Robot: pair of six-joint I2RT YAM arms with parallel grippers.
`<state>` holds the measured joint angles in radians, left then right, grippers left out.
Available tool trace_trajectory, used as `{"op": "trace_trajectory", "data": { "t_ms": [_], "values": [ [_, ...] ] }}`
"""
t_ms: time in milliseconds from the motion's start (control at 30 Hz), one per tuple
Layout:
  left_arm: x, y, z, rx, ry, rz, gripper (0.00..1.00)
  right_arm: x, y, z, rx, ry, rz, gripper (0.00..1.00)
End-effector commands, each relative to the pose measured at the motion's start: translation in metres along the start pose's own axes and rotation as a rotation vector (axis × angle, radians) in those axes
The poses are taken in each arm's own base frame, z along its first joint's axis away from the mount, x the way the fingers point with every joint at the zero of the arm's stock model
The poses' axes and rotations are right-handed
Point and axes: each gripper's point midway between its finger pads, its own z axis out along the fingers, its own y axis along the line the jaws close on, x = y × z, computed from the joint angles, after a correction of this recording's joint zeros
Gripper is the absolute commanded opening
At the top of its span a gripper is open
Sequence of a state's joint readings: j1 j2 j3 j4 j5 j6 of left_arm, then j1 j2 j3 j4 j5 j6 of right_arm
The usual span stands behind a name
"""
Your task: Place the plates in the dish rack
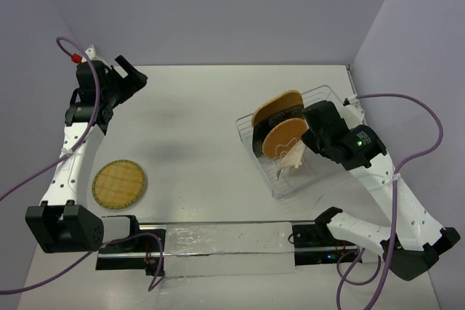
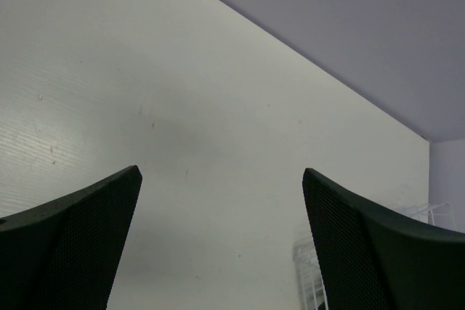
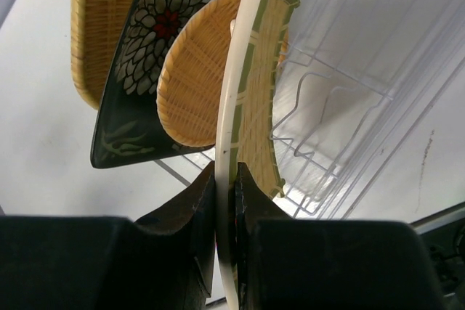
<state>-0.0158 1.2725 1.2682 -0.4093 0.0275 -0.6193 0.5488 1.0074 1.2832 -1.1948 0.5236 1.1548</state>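
Edgewise in the pale wire dish rack (image 1: 320,99) stand a woven rounded-square plate (image 3: 102,27), a dark leaf-patterned square plate (image 3: 142,63) and a round bamboo plate (image 3: 192,78). Pinched tight on a white-rimmed woven plate (image 3: 254,107), the right gripper (image 3: 224,201) holds it upright there. Another round woven plate (image 1: 119,184) lies flat near the left arm, whose gripper (image 2: 221,241) gapes wide, holding nothing.

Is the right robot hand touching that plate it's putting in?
Touching. The right wrist view shows its fingers pinched on the plate rim.
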Motion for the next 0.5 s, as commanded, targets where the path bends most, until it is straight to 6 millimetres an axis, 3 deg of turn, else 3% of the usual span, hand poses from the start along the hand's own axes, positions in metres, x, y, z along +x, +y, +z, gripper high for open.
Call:
{"op": "trace_trajectory", "data": {
  "t_ms": [0, 167, 467],
  "values": [
    [-0.008, -0.004, 0.002, 0.030, -0.024, 0.010, 0.99, -0.014, 0.014, 0.002, -0.054, -0.068, 0.137, 0.00],
    [-0.009, -0.002, 0.003, 0.014, -0.027, 0.012, 0.99, -0.014, 0.023, 0.004, -0.072, -0.063, 0.133, 0.00],
    [-0.006, 0.001, 0.006, 0.007, -0.019, 0.015, 0.99, -0.025, 0.009, 0.002, 0.008, -0.092, 0.113, 0.00]
  ]
}}
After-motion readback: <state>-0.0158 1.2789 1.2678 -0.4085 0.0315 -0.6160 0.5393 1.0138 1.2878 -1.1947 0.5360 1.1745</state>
